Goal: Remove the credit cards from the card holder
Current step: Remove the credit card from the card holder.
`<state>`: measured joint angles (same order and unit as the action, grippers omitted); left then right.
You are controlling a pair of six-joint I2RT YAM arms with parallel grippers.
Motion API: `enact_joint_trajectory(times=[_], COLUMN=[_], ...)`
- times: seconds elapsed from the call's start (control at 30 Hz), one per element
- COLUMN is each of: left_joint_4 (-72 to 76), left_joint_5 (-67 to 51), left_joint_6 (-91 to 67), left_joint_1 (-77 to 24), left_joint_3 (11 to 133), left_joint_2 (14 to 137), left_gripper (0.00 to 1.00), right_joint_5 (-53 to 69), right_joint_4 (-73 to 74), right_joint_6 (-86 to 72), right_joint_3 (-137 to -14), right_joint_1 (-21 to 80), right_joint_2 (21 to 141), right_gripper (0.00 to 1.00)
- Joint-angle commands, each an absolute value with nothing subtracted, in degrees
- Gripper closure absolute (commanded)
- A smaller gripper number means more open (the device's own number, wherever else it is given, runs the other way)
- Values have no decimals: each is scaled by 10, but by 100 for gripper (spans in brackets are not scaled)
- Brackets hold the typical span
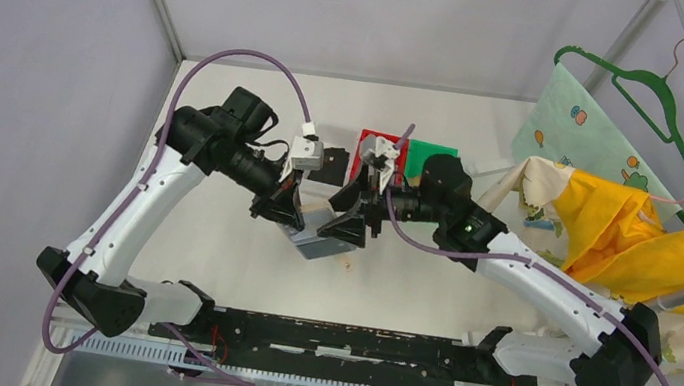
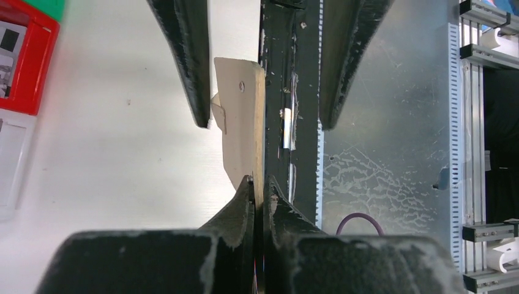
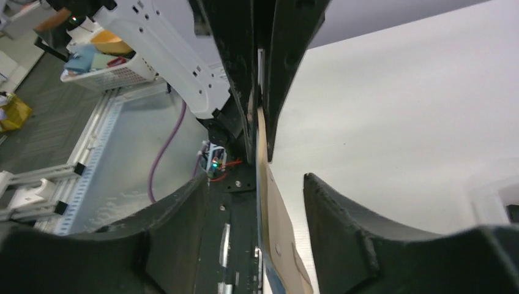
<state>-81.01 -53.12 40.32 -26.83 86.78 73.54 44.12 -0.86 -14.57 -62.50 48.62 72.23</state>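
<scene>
The card holder point(image 1: 316, 242), tan with a blue-grey inner face, hangs edge-up above the table between the two grippers. My left gripper point(image 1: 283, 210) is shut on one end of it; in the left wrist view the jaws point(image 2: 258, 184) pinch the tan card holder point(image 2: 242, 122). My right gripper point(image 1: 351, 223) stands open at the other end. In the right wrist view its fingers point(image 3: 343, 220) straddle the card holder point(image 3: 276, 223) without touching it. The credit cards are hidden.
A white bin point(image 1: 328, 156), a red bin point(image 1: 380, 148) and a green bin point(image 1: 429, 157) stand just behind the grippers. Yellow and patterned cloths point(image 1: 635, 234) and a green hanger point(image 1: 655, 96) lie at the right. A black rail point(image 1: 347, 340) runs along the near edge.
</scene>
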Motion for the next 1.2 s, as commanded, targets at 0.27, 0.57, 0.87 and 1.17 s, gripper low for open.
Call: enact_joint_trajectory(times=[0.27,0.57,0.87,1.17], left_joint_4=[-585,-601,-690,-808], left_joint_5=[-639,-620,-665,-686], left_joint_6=[177,173,274,379], left_joint_1=[-271,-271,-271,-271], left_joint_3=[861,842,830,866], left_joint_2=[665,666,702,750], left_gripper=[98,71,54,71], right_joint_5=[448,502,470,469], right_joint_4=[-691,-538,-7,106], right_joint_6=[-541,-472,-140,-75], right_joint_3=[-342,-396,-574,-634], right_joint_1=[447,442,443,447], right_joint_2=[672,664,670,701], right_gripper=[32,94,100,100])
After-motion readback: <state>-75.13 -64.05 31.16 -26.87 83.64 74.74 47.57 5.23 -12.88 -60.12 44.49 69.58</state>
